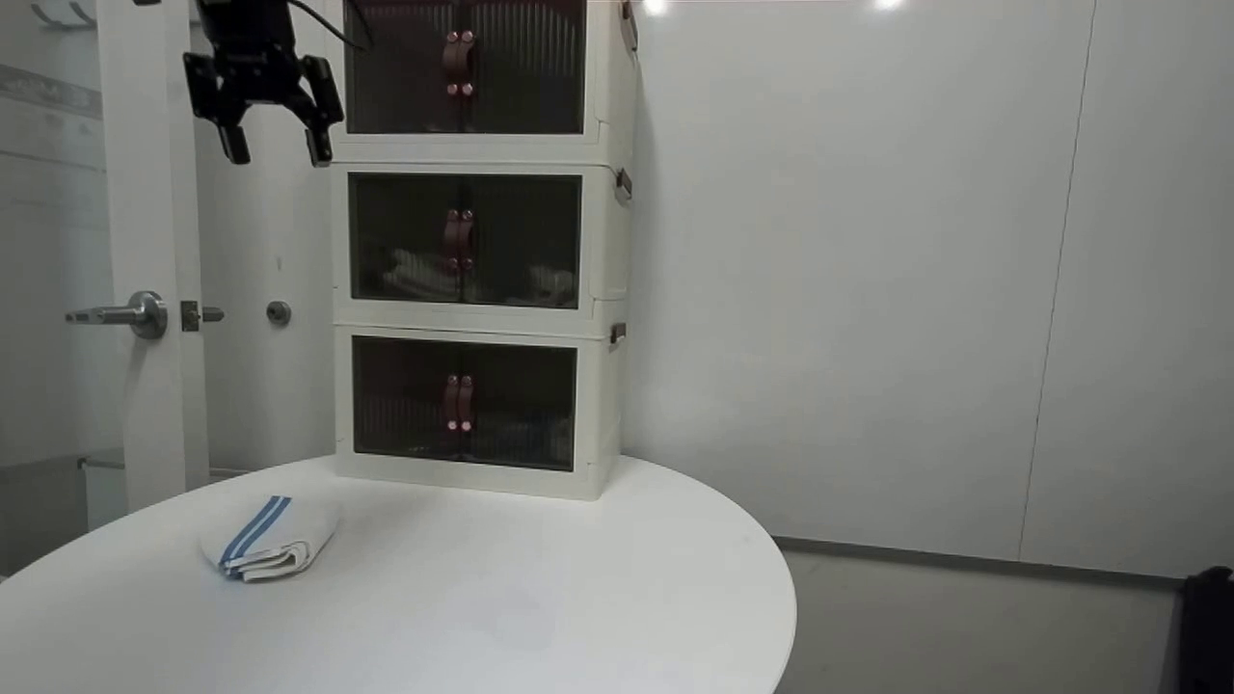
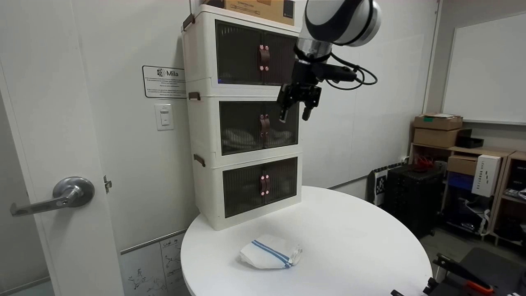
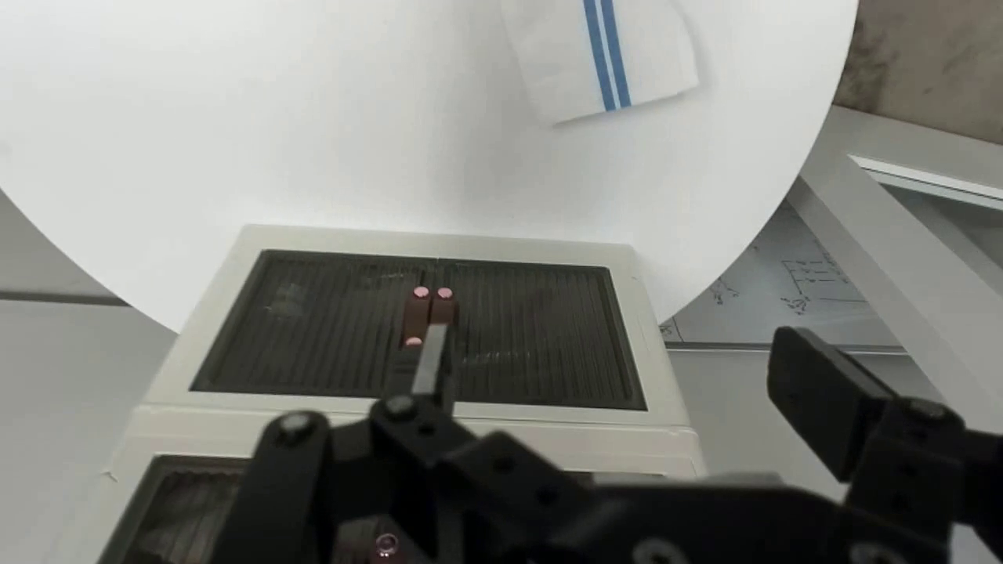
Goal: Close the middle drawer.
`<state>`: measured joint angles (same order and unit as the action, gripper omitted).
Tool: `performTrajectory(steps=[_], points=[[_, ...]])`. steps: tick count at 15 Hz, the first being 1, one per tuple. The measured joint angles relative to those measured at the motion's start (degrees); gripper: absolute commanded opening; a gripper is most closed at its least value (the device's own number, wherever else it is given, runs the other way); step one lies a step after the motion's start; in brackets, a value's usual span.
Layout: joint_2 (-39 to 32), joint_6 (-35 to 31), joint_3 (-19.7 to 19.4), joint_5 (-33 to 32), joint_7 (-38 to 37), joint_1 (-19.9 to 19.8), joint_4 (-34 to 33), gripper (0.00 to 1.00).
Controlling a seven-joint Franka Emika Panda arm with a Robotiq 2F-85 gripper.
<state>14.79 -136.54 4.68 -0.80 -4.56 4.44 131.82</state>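
The middle drawer point(image 1: 405, 226) is the centre box of three stacked white-framed boxes, with dark ribbed see-through doors and brown strap handles. Its two doors look shut and flush in both exterior views point(image 2: 240, 121). Pale, cloth-like contents show faintly behind them. In the wrist view the middle drawer point(image 3: 196, 493) shows only in part at the bottom, mostly hidden by the gripper. My gripper point(image 1: 278, 149) is open and empty, in the air in front of the stack, near the height of the middle drawer's upper edge. It also shows in an exterior view point(image 2: 295, 115) and the wrist view point(image 3: 619, 376).
The bottom box point(image 1: 405, 400) and top box point(image 2: 240, 53) have shut doors. The stack stands on a round white table point(image 1: 578, 598). A folded white towel with blue stripes point(image 2: 269, 253) lies in front of it. A door with a lever handle point(image 2: 74, 193) stands beside the table.
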Motion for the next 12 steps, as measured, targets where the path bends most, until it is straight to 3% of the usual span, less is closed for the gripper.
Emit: performTrajectory(steps=[7,12], points=[[22.31,3.61,-0.17,-3.28,-4.66,-5.8,17.17,1.0],[26.12,4.1,-0.17,-3.32,-4.91,-6.4,19.62,1.0]])
